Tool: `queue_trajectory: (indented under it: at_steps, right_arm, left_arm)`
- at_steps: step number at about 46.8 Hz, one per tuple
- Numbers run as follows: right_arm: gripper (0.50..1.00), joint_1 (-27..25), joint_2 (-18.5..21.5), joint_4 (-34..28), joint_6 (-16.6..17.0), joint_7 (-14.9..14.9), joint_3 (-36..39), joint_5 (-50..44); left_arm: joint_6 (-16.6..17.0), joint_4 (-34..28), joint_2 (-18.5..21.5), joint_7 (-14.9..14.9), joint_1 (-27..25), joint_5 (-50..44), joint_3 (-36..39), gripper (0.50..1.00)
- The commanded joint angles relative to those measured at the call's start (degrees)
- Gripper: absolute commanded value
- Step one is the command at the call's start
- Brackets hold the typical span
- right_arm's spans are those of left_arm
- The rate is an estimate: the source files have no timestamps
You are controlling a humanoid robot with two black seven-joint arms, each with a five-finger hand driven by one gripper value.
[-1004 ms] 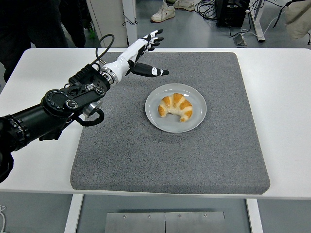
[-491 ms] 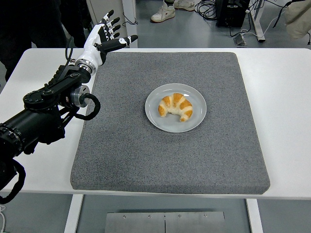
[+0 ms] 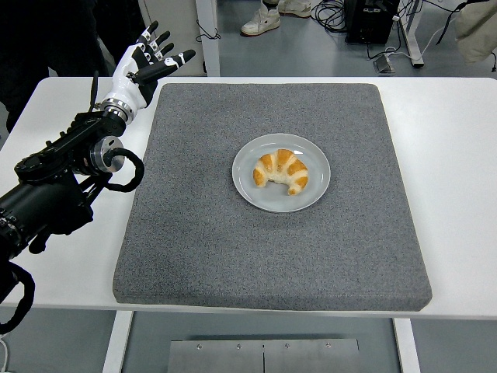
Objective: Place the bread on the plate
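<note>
A golden croissant (image 3: 280,172) lies on a round grey plate (image 3: 314,197) in the middle of the grey mat (image 3: 272,249). My left hand (image 3: 146,66) is raised over the mat's far left corner, well to the left of the plate. Its fingers are spread and it holds nothing. The black left arm (image 3: 62,175) comes in from the left edge. The right arm is out of view.
The white table (image 3: 458,163) shows bare strips either side of the mat. A person's shoes (image 3: 260,19) and table legs show on the floor beyond the far edge. Cables lie at the back right.
My left hand has drawn back to the left and away from the plate, from over the mat's far middle to its far left corner. The croissant and plate have not moved.
</note>
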Motion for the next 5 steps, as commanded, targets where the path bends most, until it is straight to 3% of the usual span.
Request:
queue_trajectory:
  at_steps: [1,5]
  right_arm:
    - [1.000,0.0,0.0,0.1,0.1,0.0,0.1,0.0]
    - [1.000,0.0,0.0,0.1,0.0,0.1,0.1,-0.1]
  left_arm:
    - [0.1,0.0,0.0,-0.5,0.5,0.0,-0.1,0.969]
    - [0.1,0.0,0.0,-0.8,0.7,0.0,0.0,0.969]
